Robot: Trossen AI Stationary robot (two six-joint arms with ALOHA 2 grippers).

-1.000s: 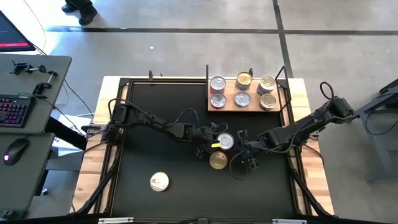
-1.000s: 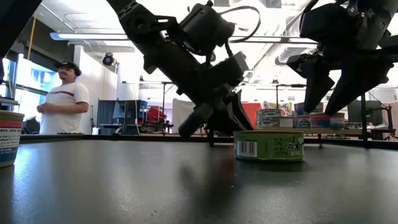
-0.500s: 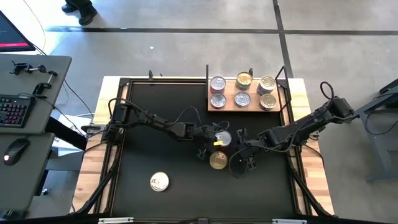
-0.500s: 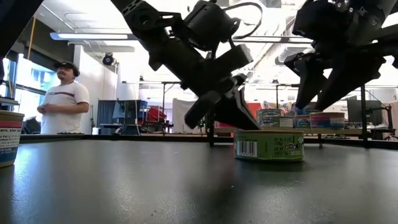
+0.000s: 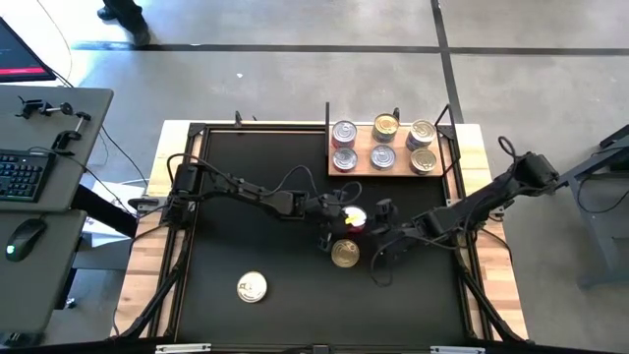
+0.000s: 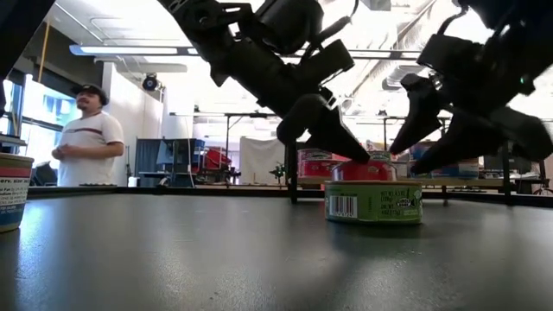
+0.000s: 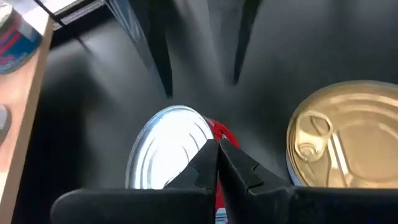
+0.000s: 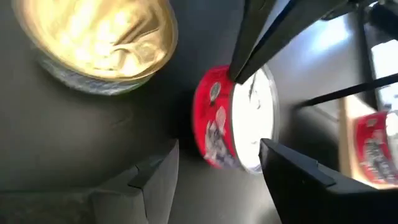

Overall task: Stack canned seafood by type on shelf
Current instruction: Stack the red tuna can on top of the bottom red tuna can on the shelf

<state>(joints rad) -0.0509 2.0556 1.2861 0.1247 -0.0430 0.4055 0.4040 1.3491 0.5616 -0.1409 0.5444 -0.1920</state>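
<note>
The shelf [image 5: 393, 161] at the far right is loaded with six tins. Three are left on the black mat [image 5: 246, 197]. The red-sided tin [image 5: 352, 218] at centre is being worked: the left gripper [image 5: 339, 212], fingers clenched together, presses its lid, while the right gripper [image 5: 385, 248] hangs spread nearby. A proper grasp is judged necessary next.

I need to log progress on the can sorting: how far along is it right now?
Six cans already sit on the shelf. In hand: the shut left gripper rests on the red-sided can, with the open right gripper close by. Left on the black mat: that can, the gold-lidded can beside it, and a lone can nearer the front.
</note>
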